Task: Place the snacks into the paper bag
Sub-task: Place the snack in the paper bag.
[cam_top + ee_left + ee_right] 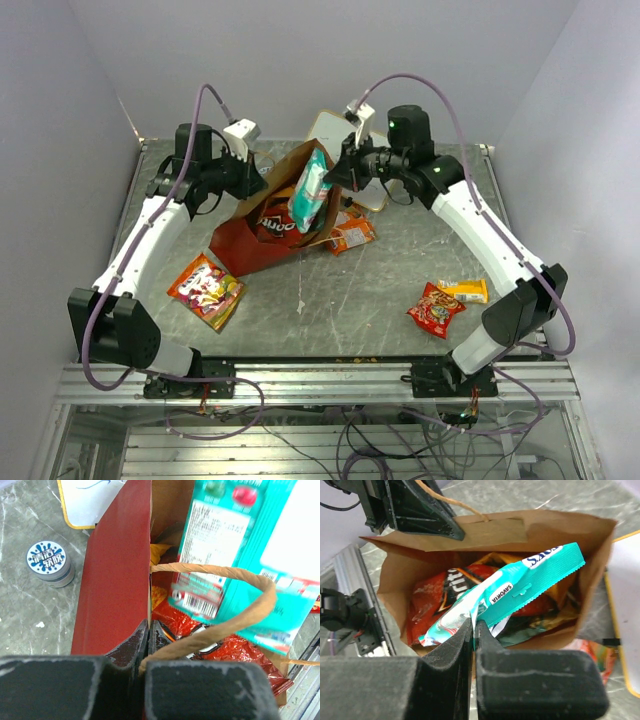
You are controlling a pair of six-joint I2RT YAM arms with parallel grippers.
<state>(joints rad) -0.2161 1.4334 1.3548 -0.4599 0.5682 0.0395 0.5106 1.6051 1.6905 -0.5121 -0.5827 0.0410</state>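
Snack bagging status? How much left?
Done: red chip bag sits inside the paper bag. In hand: left hand pinches the bag's rim, right hand grips the teal packet, partly inside. Left outside: orange packet, red packet, yellow bar, multicoloured packet.

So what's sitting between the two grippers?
The red paper bag, with a teal snack packet poking out of its open mouth. The top view shows it best: the left gripper is on one side and the right gripper on the other.
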